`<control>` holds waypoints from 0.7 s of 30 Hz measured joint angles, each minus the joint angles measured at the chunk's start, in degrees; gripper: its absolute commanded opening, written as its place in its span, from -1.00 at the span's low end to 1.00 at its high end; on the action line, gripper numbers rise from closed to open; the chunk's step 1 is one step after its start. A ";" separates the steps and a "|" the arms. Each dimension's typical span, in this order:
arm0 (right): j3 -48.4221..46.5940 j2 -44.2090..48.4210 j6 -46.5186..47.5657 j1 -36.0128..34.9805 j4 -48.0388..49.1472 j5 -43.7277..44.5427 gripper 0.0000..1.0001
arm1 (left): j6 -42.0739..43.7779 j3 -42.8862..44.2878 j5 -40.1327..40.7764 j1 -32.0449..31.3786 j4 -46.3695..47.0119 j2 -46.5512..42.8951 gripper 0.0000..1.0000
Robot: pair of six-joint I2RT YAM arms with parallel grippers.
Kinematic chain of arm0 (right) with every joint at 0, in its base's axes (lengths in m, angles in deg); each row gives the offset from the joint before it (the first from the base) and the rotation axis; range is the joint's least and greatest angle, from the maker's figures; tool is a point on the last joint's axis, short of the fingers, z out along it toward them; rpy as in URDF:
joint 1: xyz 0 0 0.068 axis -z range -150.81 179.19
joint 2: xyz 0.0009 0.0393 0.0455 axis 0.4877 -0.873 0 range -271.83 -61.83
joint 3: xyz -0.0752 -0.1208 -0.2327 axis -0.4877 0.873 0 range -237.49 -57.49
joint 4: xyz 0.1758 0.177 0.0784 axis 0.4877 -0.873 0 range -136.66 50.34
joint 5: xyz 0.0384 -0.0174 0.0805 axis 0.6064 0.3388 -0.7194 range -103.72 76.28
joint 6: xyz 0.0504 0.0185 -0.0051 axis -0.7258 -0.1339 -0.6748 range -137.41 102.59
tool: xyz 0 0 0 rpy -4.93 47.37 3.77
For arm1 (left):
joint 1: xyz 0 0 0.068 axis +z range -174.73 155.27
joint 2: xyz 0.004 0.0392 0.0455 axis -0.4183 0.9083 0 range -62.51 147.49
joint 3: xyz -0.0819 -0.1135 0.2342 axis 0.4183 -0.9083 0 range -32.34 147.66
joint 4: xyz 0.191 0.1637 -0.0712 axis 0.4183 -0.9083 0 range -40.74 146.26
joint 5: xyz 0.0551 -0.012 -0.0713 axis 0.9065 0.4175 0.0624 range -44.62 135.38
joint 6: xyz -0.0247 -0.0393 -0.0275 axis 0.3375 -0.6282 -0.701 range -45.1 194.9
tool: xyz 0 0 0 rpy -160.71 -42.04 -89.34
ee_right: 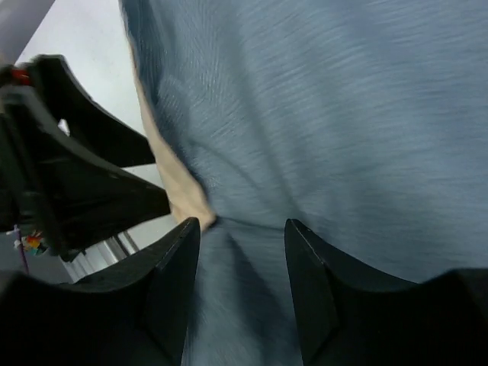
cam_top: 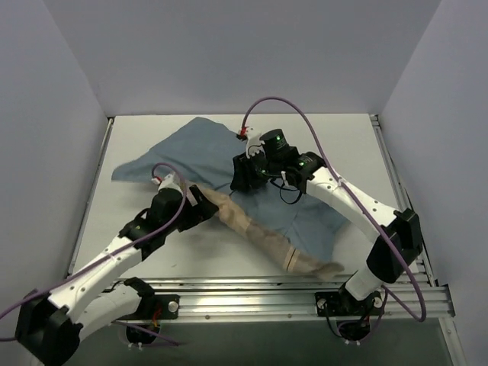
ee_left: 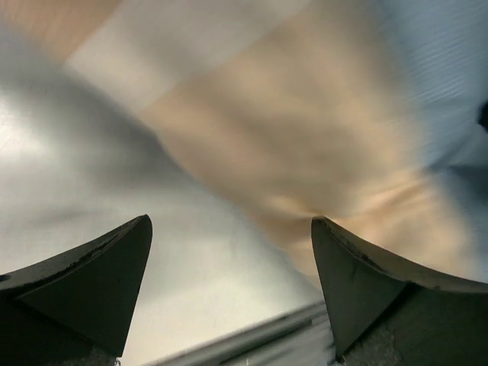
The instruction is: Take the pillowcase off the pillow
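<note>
The pillowcase lies flattened across the middle of the counter. It is a soft, slate-blue woven cloth with loose creases, and one pointed corner reaches toward the far left. From under its near edge a long band of tan lining runs diagonally toward the front right. The band is rumpled like a twisted sleeve and ends in a blunt fold near the metal rails at the counter's front edge.

The right gripper is raised over the blue cloth near the middle of the pillowcase. In the right wrist view, fine ribbed weave fills the picture. The creases there run together into the gap of the right gripper, whose dark wedge-shaped fingers are about half open and still opening.

The left gripper sits at the upper end of the tan band, just beside the right one. The left wrist view is blurred, but it shows this gripper spread wide with nothing clamped. Its two black pointed fingers are well apart, and the right-hand one is above bunched tan fabric. Smooth pale counter shows beyond the other finger.

A purple cable arcs over the right arm.
</note>
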 measured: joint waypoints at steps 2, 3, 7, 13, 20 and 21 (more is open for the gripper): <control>1.14 2.25 0.09 -1.18 -1.42 1.05 0.17 | -0.61 -1.95 0.72 -0.66 -5.31 -9.07 0.88; 1.62 4.20 0.00 -1.73 -1.86 2.29 0.27 | -0.74 -2.03 1.07 -0.92 -7.76 -13.11 0.88; 2.60 12.31 -0.94 -2.14 -2.21 9.18 0.44 | -0.39 -0.15 3.98 -0.98 -16.26 -25.49 0.88; 8.94 20.76 -4.68 -1.31 -2.58 22.05 0.58 | 4.33 10.08 8.55 -0.98 -20.37 -20.46 0.88; 21.97 22.38 -9.01 3.63 -3.91 26.97 0.58 | 9.09 15.28 10.69 0.70 -12.66 -0.20 0.88; 23.76 22.80 -9.38 4.72 -3.02 25.86 0.57 | 9.18 15.23 10.64 1.31 -11.43 2.58 0.88</control>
